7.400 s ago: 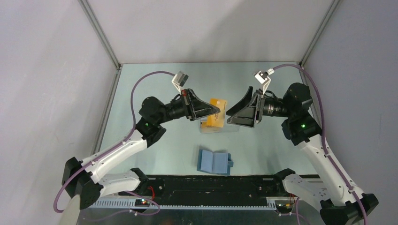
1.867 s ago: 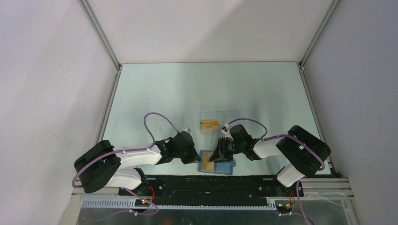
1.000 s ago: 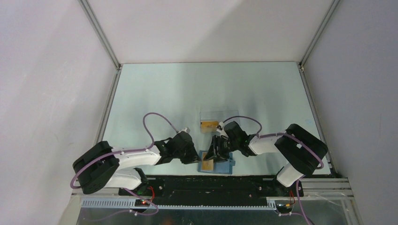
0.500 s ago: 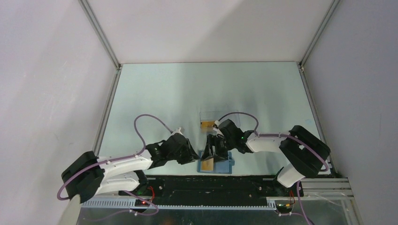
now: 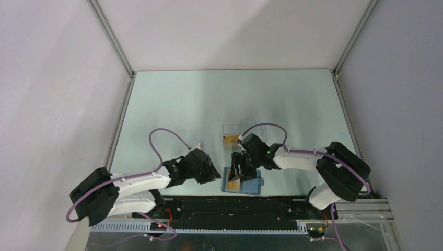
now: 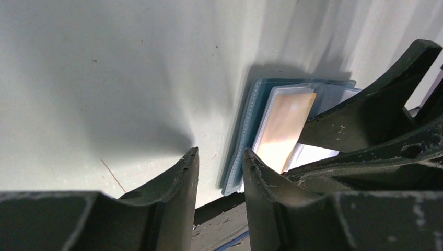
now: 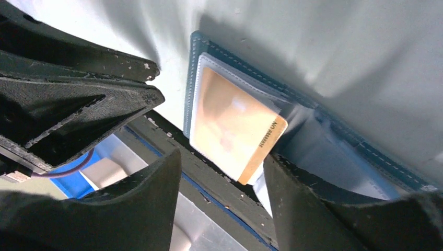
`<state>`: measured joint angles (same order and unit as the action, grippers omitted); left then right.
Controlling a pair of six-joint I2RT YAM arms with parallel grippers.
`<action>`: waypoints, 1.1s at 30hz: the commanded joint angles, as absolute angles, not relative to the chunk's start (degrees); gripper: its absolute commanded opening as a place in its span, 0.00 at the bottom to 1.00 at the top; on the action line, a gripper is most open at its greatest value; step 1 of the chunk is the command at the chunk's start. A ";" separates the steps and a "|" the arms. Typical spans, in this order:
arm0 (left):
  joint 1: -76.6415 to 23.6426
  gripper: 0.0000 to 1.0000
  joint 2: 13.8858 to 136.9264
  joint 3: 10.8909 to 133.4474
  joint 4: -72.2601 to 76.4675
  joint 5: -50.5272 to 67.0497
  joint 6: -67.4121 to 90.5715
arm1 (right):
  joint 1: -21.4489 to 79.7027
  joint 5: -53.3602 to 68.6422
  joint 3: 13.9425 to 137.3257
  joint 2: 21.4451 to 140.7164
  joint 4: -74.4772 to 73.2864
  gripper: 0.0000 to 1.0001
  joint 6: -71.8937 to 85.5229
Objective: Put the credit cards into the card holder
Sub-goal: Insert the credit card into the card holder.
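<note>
The blue card holder (image 5: 252,184) lies open at the table's near edge. An orange-gold credit card (image 5: 232,181) rests on its left half, partly under a clear sleeve, one corner sticking out (image 7: 235,125). My left gripper (image 5: 216,177) is just left of the holder, open and empty, its tips (image 6: 219,155) short of the holder's edge (image 6: 245,130). My right gripper (image 5: 239,169) hovers over the holder's far side, open, with nothing between its fingers (image 7: 222,164). Another orange card (image 5: 231,139) lies in the clear box (image 5: 245,129).
The black base rail (image 5: 235,204) runs along the near edge right in front of the holder. The clear box stands a short way beyond the right gripper. Frame posts and grey walls bound the table on both sides and at the back.
The left gripper has opened, and the right one has closed a little. The left one has come down to the left of the holder, and the right one has come down close to the card, which now lies on the holder.
</note>
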<state>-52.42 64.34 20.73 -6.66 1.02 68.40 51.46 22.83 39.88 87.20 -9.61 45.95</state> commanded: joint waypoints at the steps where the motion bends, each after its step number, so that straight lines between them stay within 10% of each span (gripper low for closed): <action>1: -51.91 0.40 65.82 21.92 -4.72 2.18 67.20 | 52.05 20.65 41.41 90.80 -13.47 0.60 43.44; 13: -50.91 0.42 66.83 22.04 -3.63 3.92 65.68 | 54.49 16.84 47.85 90.97 -21.51 0.65 39.40; 21: -48.15 0.70 67.96 26.60 -6.37 6.39 55.80 | 54.51 14.13 49.08 83.55 -31.78 0.77 36.89; 33: -46.89 0.70 80.00 38.94 -8.30 13.78 43.59 | 50.74 18.12 44.45 71.64 -38.36 0.83 41.72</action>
<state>-47.09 76.31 34.24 -7.94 9.91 49.45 53.10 16.08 47.03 75.16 -35.46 39.38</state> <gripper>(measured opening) 0.711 0.828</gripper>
